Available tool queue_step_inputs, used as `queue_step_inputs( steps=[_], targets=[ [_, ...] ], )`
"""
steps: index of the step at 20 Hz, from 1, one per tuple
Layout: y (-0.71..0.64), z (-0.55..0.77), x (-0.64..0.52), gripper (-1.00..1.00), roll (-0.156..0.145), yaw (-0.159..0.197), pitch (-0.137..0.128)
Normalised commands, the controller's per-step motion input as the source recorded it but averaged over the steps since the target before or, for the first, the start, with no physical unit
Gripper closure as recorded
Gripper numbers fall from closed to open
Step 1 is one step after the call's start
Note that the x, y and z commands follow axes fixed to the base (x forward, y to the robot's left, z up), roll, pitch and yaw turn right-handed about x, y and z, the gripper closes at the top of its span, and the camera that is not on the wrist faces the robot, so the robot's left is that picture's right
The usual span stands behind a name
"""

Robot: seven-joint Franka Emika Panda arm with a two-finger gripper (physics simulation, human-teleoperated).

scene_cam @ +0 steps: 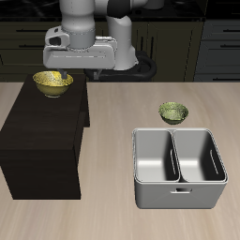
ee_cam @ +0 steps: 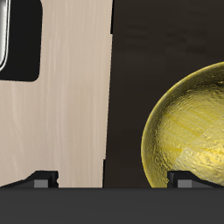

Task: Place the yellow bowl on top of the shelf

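The yellow bowl (scene_cam: 52, 83) sits upright on the flat top of the dark shelf (scene_cam: 42, 131), near its back edge. My gripper (scene_cam: 67, 64) hangs just above and slightly beside the bowl, holding nothing. In the wrist view the gripper (ee_cam: 114, 179) has its jaws wide apart. The bowl (ee_cam: 188, 131) lies under one fingertip (ee_cam: 186, 178), on the dark shelf top (ee_cam: 149, 52). The other fingertip is past the shelf's edge, over the table.
A duller olive-green bowl (scene_cam: 172, 112) stands on the table behind the grey two-compartment bin (scene_cam: 180, 167). The bin's corner also shows in the wrist view (ee_cam: 9, 39). Light wood table (ee_cam: 70, 105) lies between shelf and bin.
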Motion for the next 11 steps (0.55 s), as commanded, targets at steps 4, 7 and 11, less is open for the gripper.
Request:
queue_step_inputs(
  steps=[4,7,11],
  targets=[
    [0.16,-0.03,-0.20,-1.00,0.051,-0.015,0.003],
    [0.92,0.02,-1.25,-1.00,0.226,-0.008,-0.101],
    [0.12,0.05,-0.22,-1.00,0.003,0.009,-0.032]
  ],
)
